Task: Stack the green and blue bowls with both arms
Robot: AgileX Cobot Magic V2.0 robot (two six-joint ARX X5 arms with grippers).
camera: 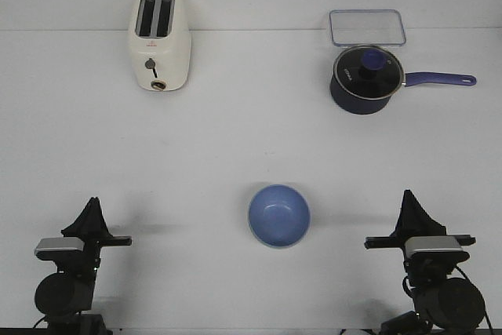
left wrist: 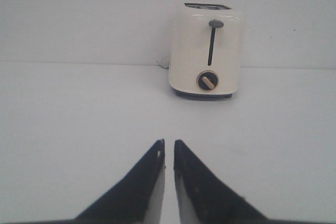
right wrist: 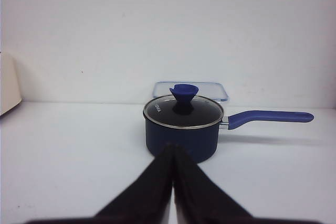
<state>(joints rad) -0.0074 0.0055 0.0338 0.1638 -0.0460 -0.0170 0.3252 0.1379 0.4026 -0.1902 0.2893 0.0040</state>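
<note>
Blue bowl [camera: 279,216]: I see it upright on the white table [camera: 235,139], near the front edge, roughly between my two arms and a bit closer to the right one. Nothing inside it that I can make out. No gripper touching it.
Green bowl: I can't find it in any of my three views. Can't tell whether it sits under the blue one; from the front I see only a thin pale rim line at the blue bowl's lower edge, too small to call.
Left gripper [camera: 94,203]: parked at the front left, well apart from the bowl. From the left wrist view [left wrist: 168,145] the jaws are nearly together, a thin slit between the tips, holding nothing.
Right gripper [camera: 408,195]: parked at the front right, apart from the bowl. In the right wrist view [right wrist: 172,148] the jaws are pressed together at the tips, nothing between them.
Toaster [camera: 159,41]: cream, two slots, back left of the table, lever and dial facing me; the left gripper points at it.
Pot [camera: 365,80]: dark navy, glass lid with a blue knob on, back right, handle pointing right. The right gripper points at it.
Container [camera: 366,27]: clear, rectangular, just behind the pot, by the back wall.
</note>
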